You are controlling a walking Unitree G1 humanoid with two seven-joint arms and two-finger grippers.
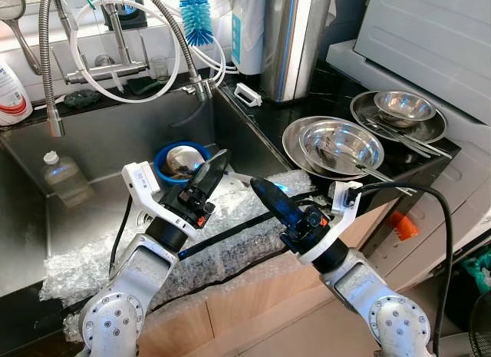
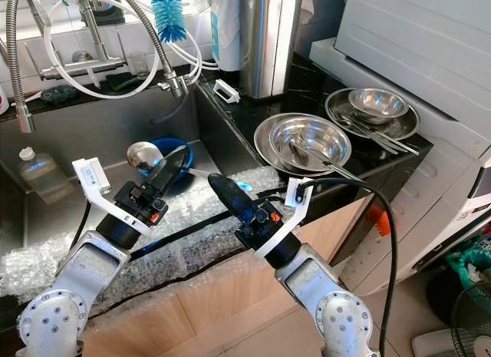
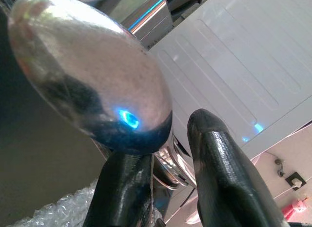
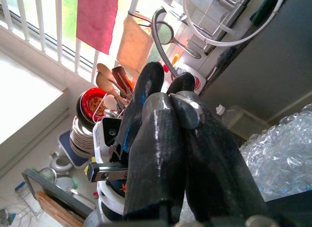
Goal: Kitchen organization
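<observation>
The left gripper [image 2: 165, 173] hovers over the sink [image 1: 100, 153], fingers open beside a steel ladle [image 2: 143, 155]. The rounded bowl of the ladle sits just past the fingertips, at about ten o'clock from them, above the blue bowl [image 1: 163, 155] in the basin. In the left wrist view the ladle's shiny back bulges right off one black finger [image 3: 126, 188], so the open fingers look to be near the bowl end.

The right gripper [image 1: 270, 201] waits at three o'clock of the left one, over the bubble wrap [image 1: 238, 242] on the sink's front edge. Its fingers are pressed together, and a small bit of metal peeks between them in the right wrist view; it is the handle end of the ladle, held there.

Judging by the steel plates [image 1: 337, 146] and cutlery stacked on the counter at two o'clock, the ladle likely belongs there. To do it well: carry it level and lift clear of the sink wall. Keep wide of the right arm's cable [image 1: 430, 219], then lay it down gently beside the plates.
</observation>
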